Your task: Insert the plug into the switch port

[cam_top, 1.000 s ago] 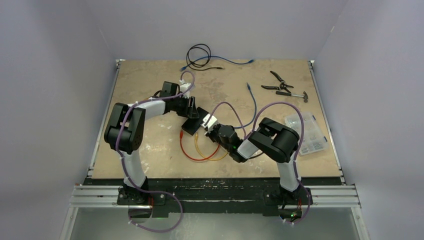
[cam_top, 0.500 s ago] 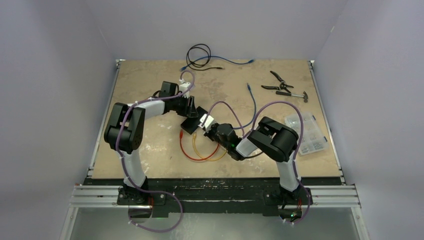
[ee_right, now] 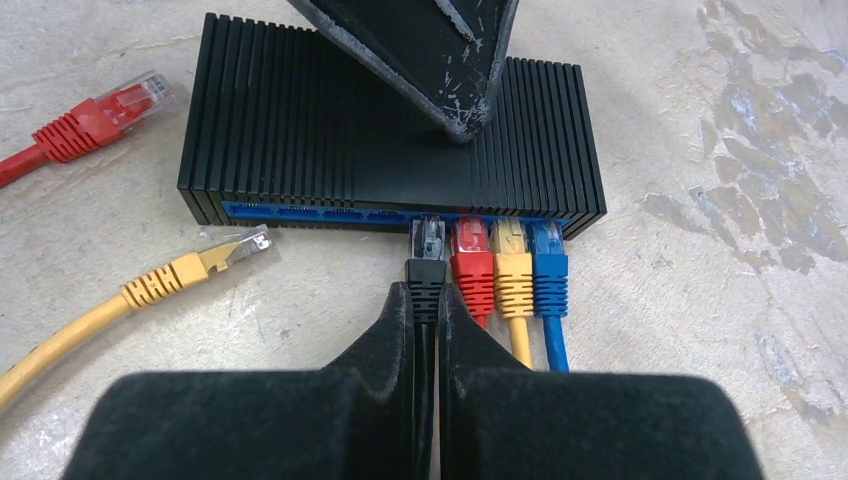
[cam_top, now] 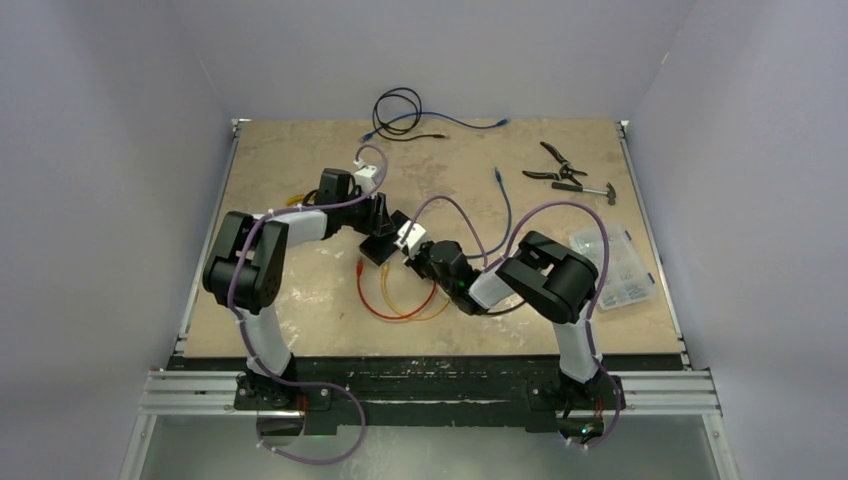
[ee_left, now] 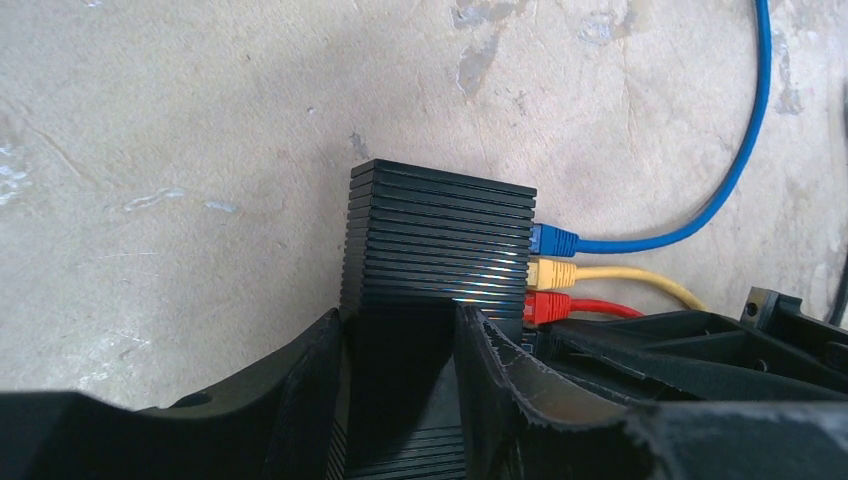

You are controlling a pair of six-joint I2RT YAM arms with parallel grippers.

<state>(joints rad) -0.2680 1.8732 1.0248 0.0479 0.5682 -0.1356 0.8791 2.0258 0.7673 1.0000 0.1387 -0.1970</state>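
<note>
While the left gripper [ee_left: 400, 350] narrowed onto the switch [ee_right: 390, 130] mid-worktop [cam_top: 300, 160], the right gripper [ee_right: 424, 310], pinching the black plug [ee_right: 427, 255], had advanced to the port mouth beside three seated plugs; insertion looked imminent.

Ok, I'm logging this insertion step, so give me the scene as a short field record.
switch: flat on table, ports face right pincer
left pincer: straddles switch
right pincer: shut on black plug, tip at port mouth
plugged in: red plug, yellow plug, blue plug
loose: red connector, yellow connector
</note>
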